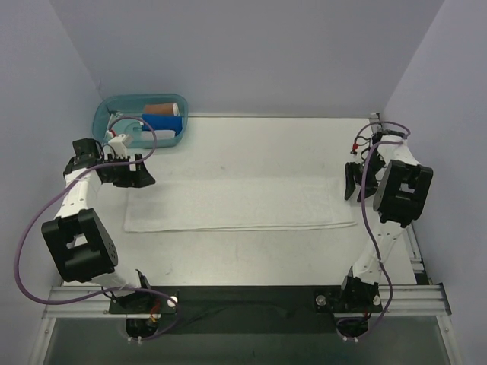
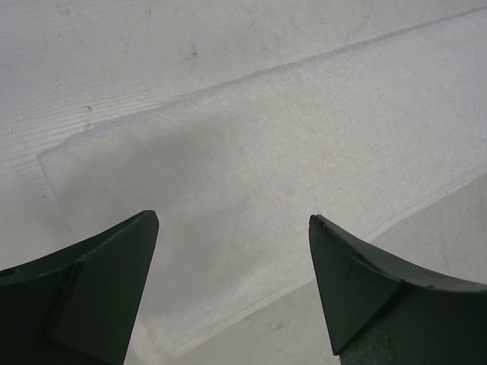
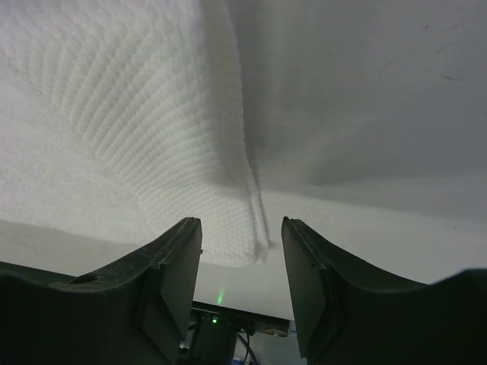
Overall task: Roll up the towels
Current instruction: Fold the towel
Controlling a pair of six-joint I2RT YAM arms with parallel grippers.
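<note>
The towel (image 1: 240, 205) lies flat, a long strip across mid-frame on the worktop (image 1: 266, 144). The left pincer (image 2: 232, 220) gapes over its left end. The right pincer (image 3: 241, 224) stands apart astride the right corner, unclamped. Closing shallow may catch one layer and skew the roll.

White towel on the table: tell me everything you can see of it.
The towel is plain white with a fine woven texture, apparently folded into a long layered strip. It lies flat on the table, unrolled, running left to right. The open left gripper hovers over its left end. A right-end corner sits just ahead of the right gripper, whose jaws stand apart, not pinching it.
</note>
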